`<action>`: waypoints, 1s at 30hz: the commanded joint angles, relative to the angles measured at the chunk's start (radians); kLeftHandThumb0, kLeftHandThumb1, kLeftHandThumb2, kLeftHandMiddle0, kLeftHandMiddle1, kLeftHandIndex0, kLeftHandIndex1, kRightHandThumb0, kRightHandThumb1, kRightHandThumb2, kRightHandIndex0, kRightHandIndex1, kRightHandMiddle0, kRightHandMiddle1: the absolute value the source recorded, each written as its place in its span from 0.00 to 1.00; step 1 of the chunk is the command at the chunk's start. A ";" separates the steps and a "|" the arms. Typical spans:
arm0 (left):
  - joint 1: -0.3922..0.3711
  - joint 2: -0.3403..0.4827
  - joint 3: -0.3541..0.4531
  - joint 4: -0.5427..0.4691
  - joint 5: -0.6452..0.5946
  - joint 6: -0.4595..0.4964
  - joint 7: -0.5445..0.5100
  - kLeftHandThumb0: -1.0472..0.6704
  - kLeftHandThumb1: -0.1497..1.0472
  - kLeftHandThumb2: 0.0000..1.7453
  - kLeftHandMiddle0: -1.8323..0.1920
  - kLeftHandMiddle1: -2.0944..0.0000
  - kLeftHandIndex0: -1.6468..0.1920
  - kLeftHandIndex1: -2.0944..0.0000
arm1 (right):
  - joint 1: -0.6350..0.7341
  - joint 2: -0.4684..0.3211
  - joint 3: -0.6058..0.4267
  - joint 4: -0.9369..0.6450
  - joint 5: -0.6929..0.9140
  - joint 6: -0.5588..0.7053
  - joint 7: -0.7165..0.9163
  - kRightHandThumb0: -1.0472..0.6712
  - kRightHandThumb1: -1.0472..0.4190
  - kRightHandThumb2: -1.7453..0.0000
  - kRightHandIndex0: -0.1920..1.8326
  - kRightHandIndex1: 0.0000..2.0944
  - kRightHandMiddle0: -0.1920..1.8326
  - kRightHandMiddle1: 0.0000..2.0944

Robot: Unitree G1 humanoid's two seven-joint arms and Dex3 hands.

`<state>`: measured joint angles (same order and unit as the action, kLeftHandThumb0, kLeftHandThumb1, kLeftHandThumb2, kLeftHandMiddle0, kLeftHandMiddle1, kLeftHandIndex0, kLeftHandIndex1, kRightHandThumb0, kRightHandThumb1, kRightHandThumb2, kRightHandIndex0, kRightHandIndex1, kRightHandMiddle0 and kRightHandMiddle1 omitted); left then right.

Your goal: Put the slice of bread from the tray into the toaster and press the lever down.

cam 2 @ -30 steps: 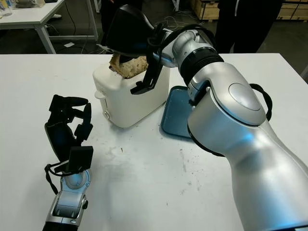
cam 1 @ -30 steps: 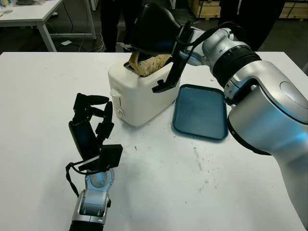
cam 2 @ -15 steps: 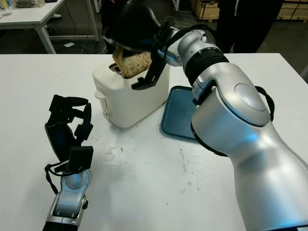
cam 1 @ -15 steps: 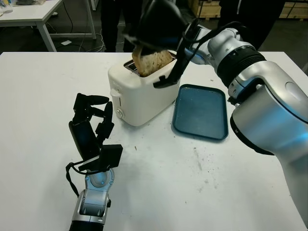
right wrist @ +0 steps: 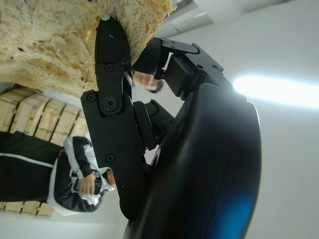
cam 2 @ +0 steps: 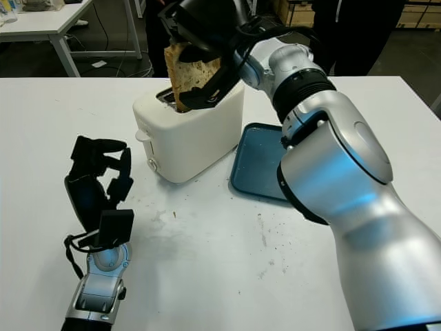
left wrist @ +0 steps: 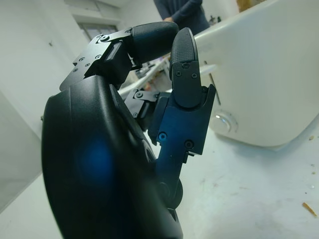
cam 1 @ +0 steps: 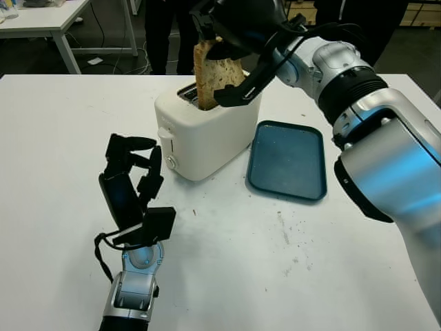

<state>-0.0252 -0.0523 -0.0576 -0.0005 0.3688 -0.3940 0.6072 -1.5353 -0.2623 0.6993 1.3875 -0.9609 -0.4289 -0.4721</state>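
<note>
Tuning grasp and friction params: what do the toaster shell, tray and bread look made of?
Toaster: likely plastic, smooth cream shell with soft sheen.
Tray: probably hard plastic, dull teal, raised rim, crumb specks.
Slice of bread: porous, rough crumb with darker crust, held upright by the right hand in the slot.

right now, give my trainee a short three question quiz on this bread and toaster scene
1. True or false: the slice of brown bread stands upright with its lower edge at the slot of the white plastic toaster.
2. Which hand grips the bread? A. left hand B. right hand
3. Fill in: the teal rectangular tray lies on the white table and holds ____.

Key
1. True.
2. B: the right hand pinches it above the toaster; the left hand is near the table's front, fingers curled, holding nothing.
3. Nothing.
</note>
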 commanded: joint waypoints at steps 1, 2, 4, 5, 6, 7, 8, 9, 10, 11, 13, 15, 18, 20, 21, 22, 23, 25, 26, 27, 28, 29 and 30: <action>0.004 -0.029 -0.005 -0.002 0.010 -0.013 0.001 0.32 0.89 0.20 0.58 0.18 0.64 0.31 | 0.013 -0.009 0.004 -0.007 0.003 -0.006 0.010 0.31 0.09 0.81 0.62 0.83 0.47 0.83; 0.005 -0.029 -0.005 -0.003 0.011 -0.012 0.002 0.32 0.89 0.20 0.58 0.18 0.64 0.31 | 0.015 -0.010 0.010 -0.007 -0.002 -0.004 0.017 0.30 0.09 0.81 0.63 0.83 0.47 0.83; 0.004 -0.027 -0.005 -0.003 0.016 -0.012 0.004 0.32 0.89 0.20 0.58 0.18 0.64 0.31 | 0.020 -0.010 0.012 -0.006 0.000 -0.008 0.036 0.30 0.09 0.81 0.63 0.83 0.47 0.83; 0.004 -0.027 -0.004 -0.002 0.015 -0.013 0.005 0.32 0.89 0.20 0.58 0.18 0.64 0.31 | 0.024 -0.011 0.014 -0.006 0.000 -0.011 0.043 0.30 0.09 0.81 0.63 0.83 0.46 0.83; 0.003 -0.028 -0.004 -0.001 0.012 -0.015 0.004 0.32 0.89 0.20 0.58 0.18 0.64 0.31 | 0.026 -0.011 0.018 -0.006 -0.003 -0.012 0.043 0.30 0.09 0.82 0.63 0.83 0.46 0.83; 0.003 -0.029 -0.004 0.000 0.009 -0.018 0.004 0.32 0.89 0.20 0.58 0.18 0.64 0.31 | 0.028 -0.013 0.028 -0.006 -0.011 -0.012 0.036 0.30 0.09 0.82 0.63 0.83 0.46 0.83; 0.002 -0.029 -0.004 0.001 0.009 -0.019 0.004 0.32 0.89 0.20 0.58 0.18 0.64 0.31 | 0.030 -0.015 0.043 -0.007 -0.025 -0.010 0.019 0.30 0.09 0.83 0.63 0.83 0.46 0.83; 0.002 -0.028 -0.004 0.001 0.009 -0.021 0.004 0.32 0.89 0.20 0.58 0.18 0.64 0.31 | 0.033 -0.017 0.052 -0.007 -0.032 -0.013 0.006 0.30 0.09 0.84 0.63 0.83 0.46 0.83; 0.003 -0.027 -0.005 0.000 0.012 -0.020 0.004 0.33 0.89 0.20 0.58 0.18 0.64 0.31 | 0.036 -0.018 0.059 -0.007 -0.035 -0.016 -0.002 0.30 0.09 0.85 0.63 0.83 0.47 0.81; 0.004 -0.027 -0.005 -0.001 0.015 -0.017 0.005 0.32 0.89 0.20 0.58 0.18 0.64 0.31 | 0.037 -0.018 0.055 -0.006 -0.027 -0.023 0.020 0.30 0.09 0.85 0.63 0.83 0.47 0.80; 0.005 -0.028 -0.005 -0.005 0.016 -0.013 0.003 0.32 0.89 0.20 0.58 0.18 0.64 0.31 | 0.036 -0.018 0.040 -0.002 -0.005 -0.029 0.091 0.30 0.09 0.84 0.62 0.83 0.47 0.81; 0.003 -0.027 -0.005 -0.002 0.012 -0.017 0.002 0.32 0.89 0.20 0.58 0.18 0.64 0.31 | 0.030 -0.018 0.025 0.000 0.012 -0.026 0.181 0.26 0.09 0.84 0.57 0.82 0.45 0.80; 0.004 -0.027 -0.004 -0.004 0.011 -0.014 0.000 0.32 0.89 0.20 0.58 0.18 0.64 0.31 | 0.003 -0.018 0.025 0.002 0.012 -0.006 0.345 0.17 0.09 0.92 0.37 0.51 0.41 0.41; 0.005 -0.028 -0.005 -0.004 0.012 -0.010 0.000 0.32 0.89 0.20 0.58 0.18 0.64 0.31 | -0.013 -0.017 0.026 0.000 0.011 0.018 0.421 0.13 0.12 0.99 0.23 0.27 0.34 0.09; 0.005 -0.028 -0.006 -0.004 0.015 -0.010 0.002 0.32 0.89 0.20 0.58 0.18 0.64 0.31 | -0.021 -0.017 0.019 -0.001 0.017 0.028 0.453 0.13 0.15 0.99 0.18 0.23 0.31 0.05; 0.006 -0.028 -0.006 -0.003 0.016 -0.010 0.003 0.32 0.89 0.20 0.58 0.18 0.64 0.31 | -0.028 -0.018 0.012 -0.003 0.023 0.034 0.478 0.12 0.17 1.00 0.14 0.20 0.29 0.02; 0.006 -0.029 -0.006 -0.003 0.014 -0.010 0.002 0.32 0.89 0.20 0.58 0.18 0.64 0.31 | -0.035 -0.020 0.003 -0.005 0.031 0.036 0.503 0.11 0.18 1.00 0.12 0.16 0.26 0.01; 0.007 -0.031 -0.007 -0.004 0.009 -0.011 -0.001 0.32 0.89 0.20 0.59 0.18 0.64 0.31 | -0.052 -0.024 -0.019 -0.009 0.050 0.040 0.551 0.09 0.21 1.00 0.10 0.06 0.21 0.01; 0.006 -0.031 -0.007 -0.004 0.009 -0.011 -0.001 0.32 0.89 0.20 0.59 0.18 0.64 0.31 | -0.062 -0.027 -0.033 -0.011 0.061 0.042 0.574 0.10 0.21 1.00 0.10 0.03 0.20 0.01; 0.007 -0.032 -0.007 -0.007 0.010 -0.007 -0.001 0.32 0.89 0.20 0.59 0.18 0.64 0.31 | -0.071 -0.030 -0.050 -0.014 0.075 0.043 0.593 0.10 0.21 1.00 0.10 0.01 0.18 0.00; 0.007 -0.031 -0.007 -0.006 0.013 -0.006 0.000 0.32 0.89 0.20 0.59 0.18 0.64 0.31 | -0.079 -0.035 -0.080 -0.018 0.102 0.044 0.610 0.10 0.22 1.00 0.10 0.01 0.17 0.00; 0.007 -0.031 -0.006 -0.006 0.014 -0.005 0.001 0.32 0.89 0.20 0.58 0.18 0.64 0.31 | -0.083 -0.041 -0.123 -0.022 0.145 0.044 0.626 0.11 0.24 1.00 0.10 0.00 0.16 0.00; 0.006 -0.031 -0.006 -0.005 0.015 -0.004 0.001 0.32 0.89 0.20 0.58 0.18 0.64 0.31 | -0.082 -0.050 -0.180 -0.027 0.203 0.035 0.643 0.15 0.27 1.00 0.10 0.00 0.17 0.01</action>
<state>-0.0252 -0.0523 -0.0577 0.0005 0.3700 -0.3951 0.6062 -1.5824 -0.2898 0.5733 1.3719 -0.8235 -0.4065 0.1537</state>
